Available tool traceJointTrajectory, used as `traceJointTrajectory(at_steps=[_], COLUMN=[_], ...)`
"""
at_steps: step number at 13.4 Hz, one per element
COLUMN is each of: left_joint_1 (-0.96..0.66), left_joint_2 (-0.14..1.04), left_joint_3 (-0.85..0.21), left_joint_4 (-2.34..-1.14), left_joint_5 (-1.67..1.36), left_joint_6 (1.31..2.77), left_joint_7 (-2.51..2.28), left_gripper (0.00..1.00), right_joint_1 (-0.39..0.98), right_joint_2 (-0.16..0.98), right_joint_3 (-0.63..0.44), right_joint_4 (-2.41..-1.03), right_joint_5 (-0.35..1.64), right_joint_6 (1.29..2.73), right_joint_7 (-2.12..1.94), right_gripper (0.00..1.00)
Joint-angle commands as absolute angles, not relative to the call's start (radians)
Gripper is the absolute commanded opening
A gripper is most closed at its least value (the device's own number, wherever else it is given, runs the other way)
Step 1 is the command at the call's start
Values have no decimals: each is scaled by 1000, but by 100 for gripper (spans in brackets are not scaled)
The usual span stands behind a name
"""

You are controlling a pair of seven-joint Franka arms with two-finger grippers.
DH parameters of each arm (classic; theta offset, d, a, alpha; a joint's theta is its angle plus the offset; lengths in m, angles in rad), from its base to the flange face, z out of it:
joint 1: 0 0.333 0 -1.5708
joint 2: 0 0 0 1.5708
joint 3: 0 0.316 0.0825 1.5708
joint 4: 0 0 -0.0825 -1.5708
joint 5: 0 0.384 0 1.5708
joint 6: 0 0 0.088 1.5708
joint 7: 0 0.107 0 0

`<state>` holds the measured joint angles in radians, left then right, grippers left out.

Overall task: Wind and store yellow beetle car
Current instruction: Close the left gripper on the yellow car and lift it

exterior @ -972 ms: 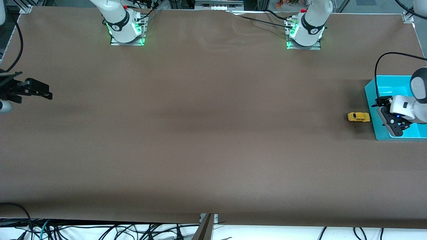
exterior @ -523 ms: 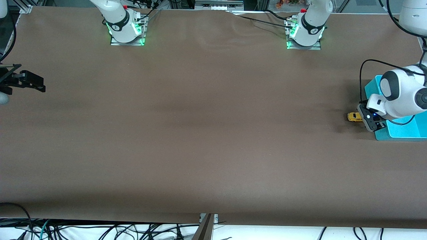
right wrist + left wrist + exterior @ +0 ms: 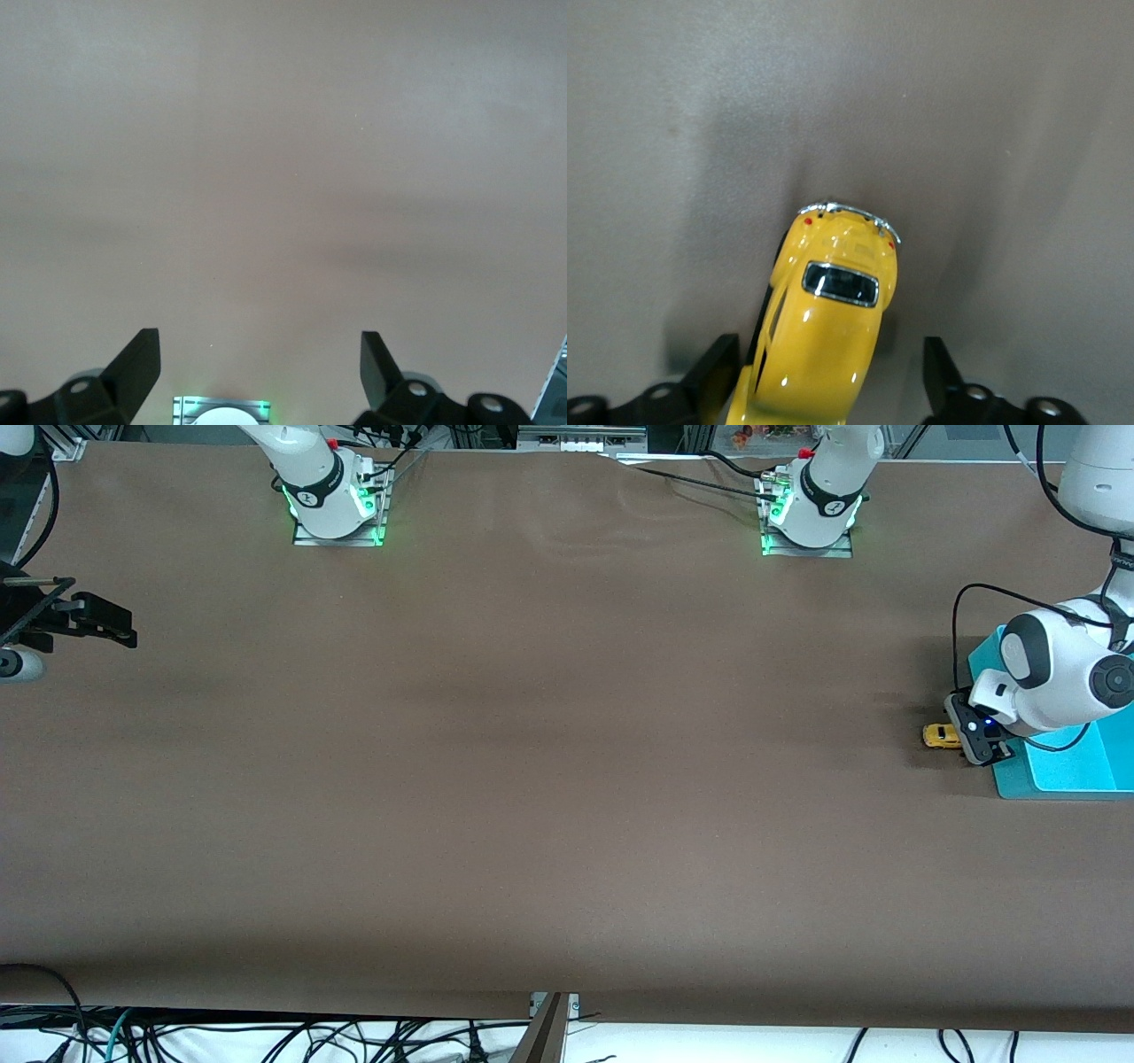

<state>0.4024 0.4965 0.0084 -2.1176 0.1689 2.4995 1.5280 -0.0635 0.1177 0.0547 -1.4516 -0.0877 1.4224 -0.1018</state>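
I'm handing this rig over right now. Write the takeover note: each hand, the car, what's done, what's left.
Left hand: open, low at the table, one finger on each side of the yellow beetle car, not closed on it.
Right hand: open, holding nothing, waiting at the right arm's end of the table.
Car: on its wheels on the brown table, at the left arm's end, just beside the teal bin.
Done: the left hand is placed around the car.
Left: close on the car, wind it, then store it; the bin beside it looks like the likely place.
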Motion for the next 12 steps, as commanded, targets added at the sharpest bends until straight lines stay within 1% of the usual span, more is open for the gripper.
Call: traceJointTrajectory(at_steps=[1, 2, 4, 6, 7, 10, 12], left_joint_1=[416, 416, 416, 411, 411, 411, 416], left_joint_2=[486, 485, 453, 378, 341, 333, 331], left_joint_3=[-11, -14, -18, -37, -61, -80, -74], left_joint_4=[-2122, -2120, -2115, -2106, -2067, -1878, -1818], left_joint_5=[195, 195, 193, 192, 190, 196, 199], left_joint_6=[2507, 2505, 2493, 2409, 2332, 2015, 1909], left_joint_7=[1551, 1551, 1554, 1552, 1546, 1552, 1578], left_gripper=[27, 17, 11, 10, 10, 12, 12], right_joint_1=[-68, -67, -67, -66, -67, -72, -77], right_joint_2=[81, 86, 106, 107, 109, 117, 140], right_joint_3=[55, 55, 55, 55, 55, 52, 49], right_joint_4=[-1491, -1490, -1474, -1471, -1471, -1465, -1434], right_joint_5=[-71, -71, -71, -72, -72, -74, -72], right_joint_6=[1416, 1414, 1405, 1407, 1407, 1416, 1414], right_joint_7=[-63, -63, -63, -63, -63, -63, -64], right_gripper=[100, 100, 100, 100, 100, 100, 100])
